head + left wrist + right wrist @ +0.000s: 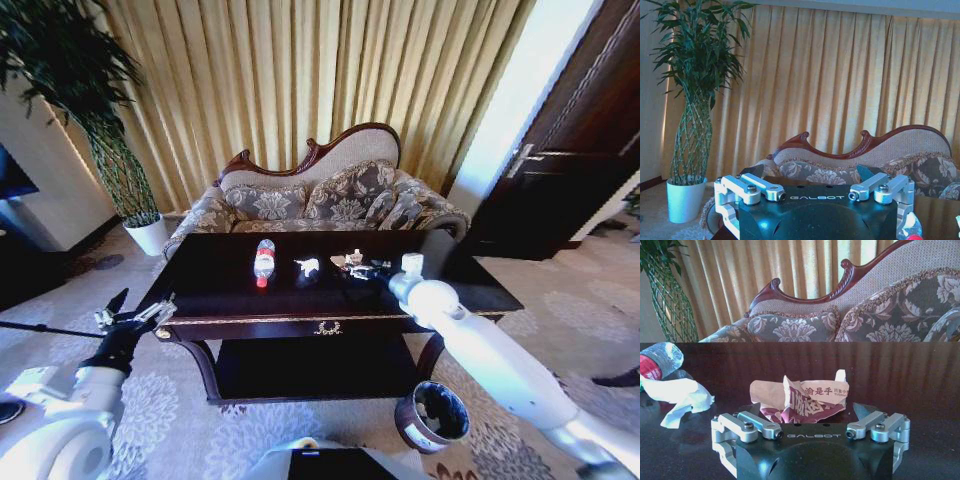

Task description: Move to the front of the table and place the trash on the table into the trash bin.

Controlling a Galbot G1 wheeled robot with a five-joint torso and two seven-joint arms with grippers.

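The dark glossy table carries the trash in a row: a clear bottle with a red label, a white crumpled scrap and a pinkish crumpled wrapper. My right gripper reaches over the table to the wrapper. In the right wrist view it stands open, with the printed wrapper between its fingers. The white scrap and bottle lie off to one side. My left gripper hangs open and empty by the table's front left corner. The round dark trash bin stands on the carpet at the front right, under my right arm.
A floral sofa with a carved back stands right behind the table, before gold curtains. A tall plant in a white pot is at the back left, and a dark door at the right. The table has a low shelf.
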